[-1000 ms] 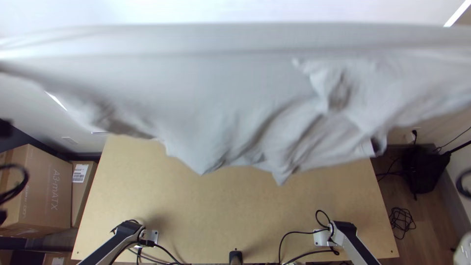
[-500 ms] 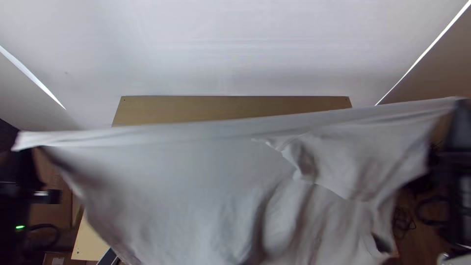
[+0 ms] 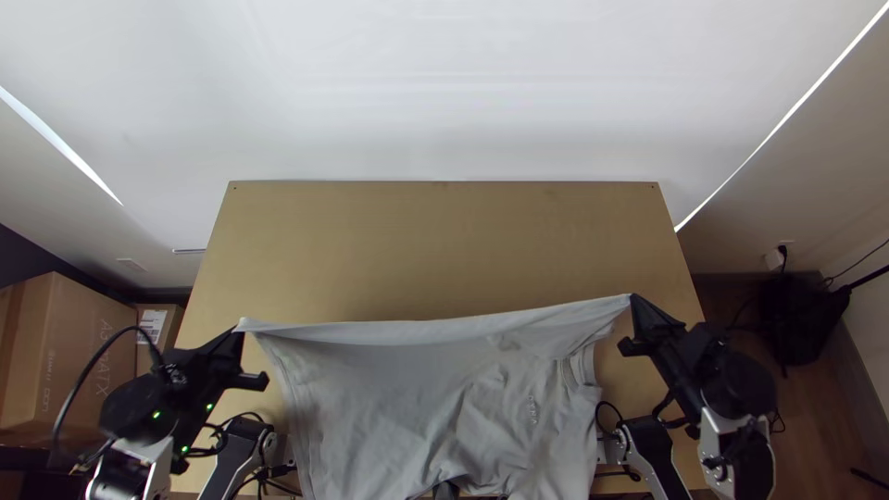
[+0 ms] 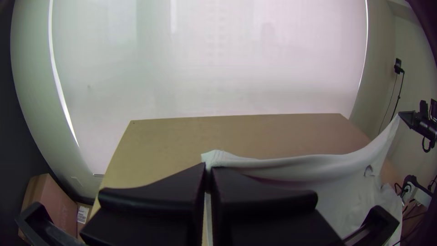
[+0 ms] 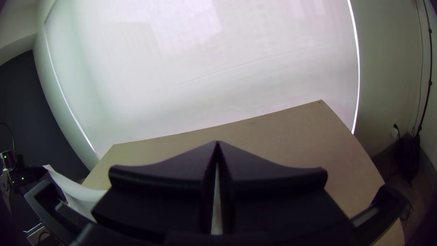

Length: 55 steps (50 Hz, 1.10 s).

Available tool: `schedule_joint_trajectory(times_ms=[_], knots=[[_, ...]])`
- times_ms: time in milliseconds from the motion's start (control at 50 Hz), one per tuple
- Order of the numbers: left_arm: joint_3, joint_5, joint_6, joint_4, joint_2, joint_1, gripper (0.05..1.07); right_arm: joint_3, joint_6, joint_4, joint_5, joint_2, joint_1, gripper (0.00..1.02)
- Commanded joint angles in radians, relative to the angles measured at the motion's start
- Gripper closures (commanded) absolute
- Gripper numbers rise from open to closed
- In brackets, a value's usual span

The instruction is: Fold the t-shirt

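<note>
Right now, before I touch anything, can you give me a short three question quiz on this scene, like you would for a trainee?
1. True or false: the left pincer and the right pincer each hold part of the t-shirt.
2. Multiple choice: how does the edge of the t-shirt run between them?
A) Rolled into a ball
B) Drawn out in a long line
C) Folded over twice
3. Fill in the blank: in the top view, the larger cardboard box is to the ____ of the table.

Key: 1 true; 2 B; 3 left.
</note>
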Motion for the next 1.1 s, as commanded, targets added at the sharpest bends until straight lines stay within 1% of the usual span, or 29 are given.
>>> schedule_joint_trajectory(times_ms=[0,140,300,460,640,720,860,1080], knots=[[-0.066,0.013,-0.009,0.101,0.063,-0.002,1.05,-0.033,0.038,0.089,0.015,0.063,-0.003,1.0],[-0.12,0.037,-0.004,0.254,0.21,0.0,1.05,-0.038,0.036,0.193,0.016,0.235,-0.013,1.0],[-0.125,0.082,-0.004,0.383,0.439,0.012,1.05,-0.016,0.033,0.31,0.015,0.444,-0.046,1.0],[-0.086,0.112,-0.004,0.523,0.672,0.041,1.05,0.063,0.035,0.379,0.015,0.691,-0.082,1.0],[0.049,0.121,-0.012,0.583,0.968,0.058,1.05,0.175,0.029,0.443,0.015,0.953,-0.132,1.0],[0.101,0.129,-0.01,0.633,1.077,0.069,1.05,0.232,0.022,0.477,0.015,1.059,-0.144,1.0],[0.225,0.137,-0.005,0.667,1.255,0.075,1.05,0.355,0.018,0.477,0.015,1.226,-0.155,1.0],[0.442,0.135,-0.001,0.678,1.491,0.113,1.05,0.521,0.019,0.477,0.016,1.401,-0.166,1.0]])
